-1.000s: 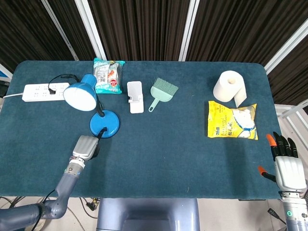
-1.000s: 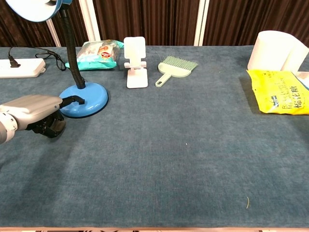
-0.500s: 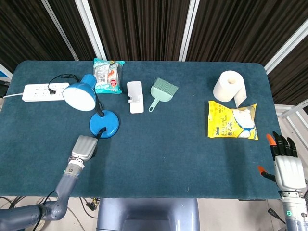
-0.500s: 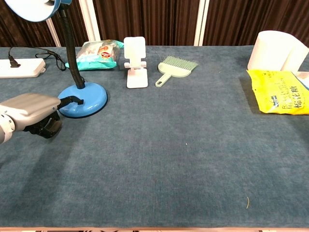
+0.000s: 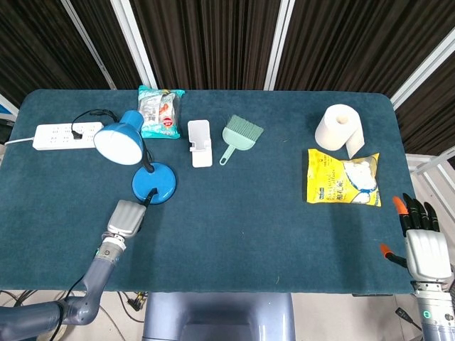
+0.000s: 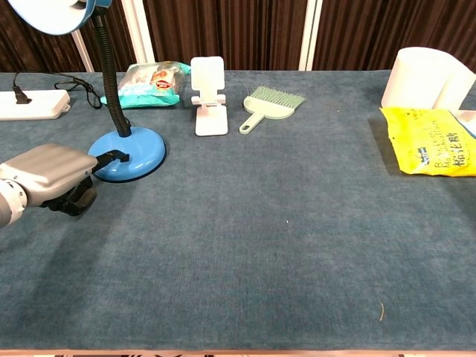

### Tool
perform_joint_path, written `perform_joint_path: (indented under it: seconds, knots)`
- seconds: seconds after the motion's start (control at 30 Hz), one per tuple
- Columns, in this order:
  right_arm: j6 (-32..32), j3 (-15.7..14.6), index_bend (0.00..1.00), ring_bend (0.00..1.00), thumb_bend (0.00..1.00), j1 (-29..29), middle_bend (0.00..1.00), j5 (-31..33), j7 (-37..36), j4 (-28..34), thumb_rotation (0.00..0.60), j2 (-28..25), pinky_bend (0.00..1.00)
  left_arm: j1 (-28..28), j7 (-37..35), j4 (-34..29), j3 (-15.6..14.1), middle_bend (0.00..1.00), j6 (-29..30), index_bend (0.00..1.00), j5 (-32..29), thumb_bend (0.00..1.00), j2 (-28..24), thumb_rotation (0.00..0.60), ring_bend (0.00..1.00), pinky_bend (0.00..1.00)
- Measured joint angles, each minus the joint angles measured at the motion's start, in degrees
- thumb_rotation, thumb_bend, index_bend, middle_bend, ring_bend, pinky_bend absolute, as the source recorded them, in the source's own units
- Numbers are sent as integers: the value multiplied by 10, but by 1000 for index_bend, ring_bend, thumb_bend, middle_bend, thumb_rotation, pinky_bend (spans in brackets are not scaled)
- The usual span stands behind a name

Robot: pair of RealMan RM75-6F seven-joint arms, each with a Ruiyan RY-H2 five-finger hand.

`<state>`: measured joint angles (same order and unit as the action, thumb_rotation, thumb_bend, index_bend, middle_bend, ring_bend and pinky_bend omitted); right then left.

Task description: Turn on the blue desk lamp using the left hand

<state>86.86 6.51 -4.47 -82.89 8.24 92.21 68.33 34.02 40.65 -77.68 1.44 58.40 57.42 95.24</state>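
My left hand (image 6: 52,177), fingers curled in on nothing, sits at the frame's left edge against the blue desk lamp (image 6: 128,153) base; I could shove it sideways instead of pressing its switch.

power strip (image 5: 65,135), phone stand (image 5: 200,143), brush (image 5: 238,136), tissue roll (image 5: 340,129).

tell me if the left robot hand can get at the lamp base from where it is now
Probably yes. The left robot hand sits right beside the blue lamp base, one fingertip in over it, and nothing lies between them. The phone stand and brush stand well clear.
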Motion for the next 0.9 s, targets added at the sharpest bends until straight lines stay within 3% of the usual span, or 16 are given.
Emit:
perform_joint_path:
  seconds: [0.1,0.23,0.53,0.6,0.9]
  knots:
    - [2,0,57,43,248,1,18,-1,0,-1,600,0,40,-2,3,-2,-1,740,8,617,3,590,1,600,649,738]
    - [5,2,57,43,248,1,18,-1,1,-1,600,0,40,-6,0,-9,1,699,23,518,10,554,0,600,612,726]
    - [1,0,57,43,248,-1,18,-1,7,-1,600,3,40,-36,-37,-62,6,602,116,395,76,454,-32,600,513,631]
    - [0,0,57,43,248,-1,18,-1,7,-1,600,4,40,-45,-47,-85,4,546,134,362,94,427,-49,600,458,576]
    - [-2,-1,57,43,248,-3,18,0,14,1,600,7,40,-106,-56,-168,-16,151,214,155,129,196,-139,600,47,141]
